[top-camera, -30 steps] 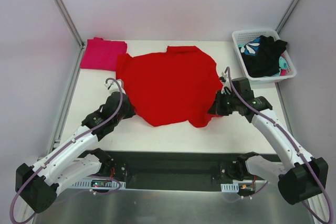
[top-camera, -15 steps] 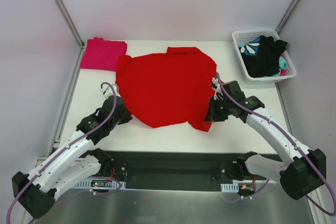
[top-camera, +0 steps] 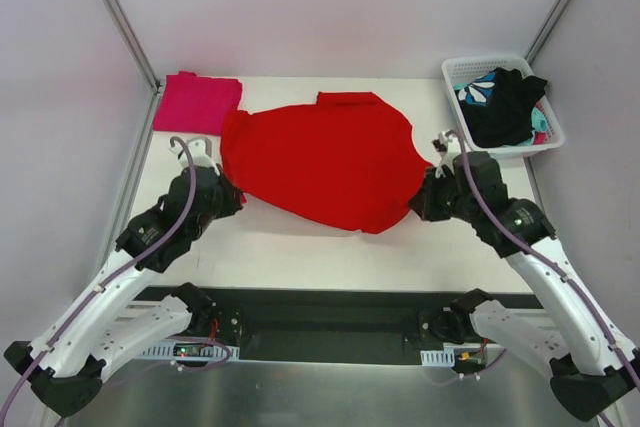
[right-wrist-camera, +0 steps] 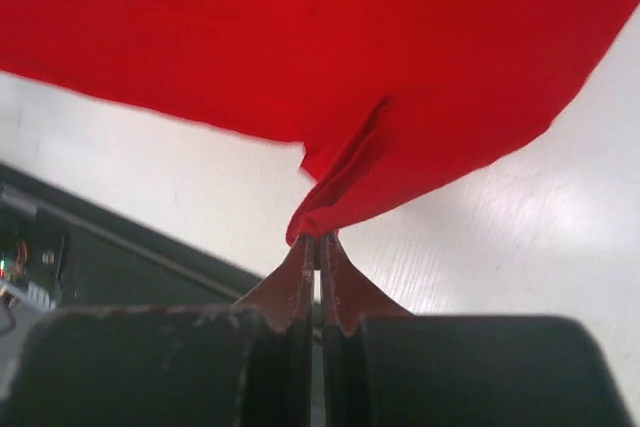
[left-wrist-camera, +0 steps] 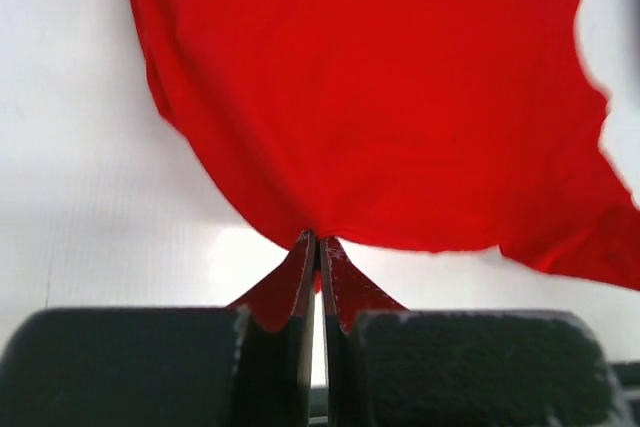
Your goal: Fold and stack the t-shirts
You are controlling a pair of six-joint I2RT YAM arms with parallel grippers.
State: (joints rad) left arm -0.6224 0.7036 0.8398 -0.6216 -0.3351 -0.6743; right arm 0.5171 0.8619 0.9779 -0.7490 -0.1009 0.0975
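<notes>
The large red t-shirt [top-camera: 325, 157] lies spread over the middle of the white table, its near edge lifted between both grippers. My left gripper [top-camera: 232, 194] is shut on its left edge; the left wrist view shows the cloth [left-wrist-camera: 400, 97] pinched at the fingertips [left-wrist-camera: 318, 240]. My right gripper [top-camera: 422, 199] is shut on the right corner; the right wrist view shows a bunched fold [right-wrist-camera: 345, 182] clamped at its tips [right-wrist-camera: 318, 238]. A folded magenta-pink t-shirt [top-camera: 196, 103] lies at the back left. Black [top-camera: 505, 107] and teal-and-white patterned [top-camera: 478, 93] garments fill the basket.
A white mesh basket [top-camera: 555, 131] stands at the back right corner. The table's near edge borders a dark base rail [top-camera: 330, 312] holding both arm mounts. Grey frame posts rise at the back left [top-camera: 120, 17] and back right.
Both grippers have moved apart and away from the near edge, pulling the red shirt's near hem taut and wider; the drooping front point has flattened out.
</notes>
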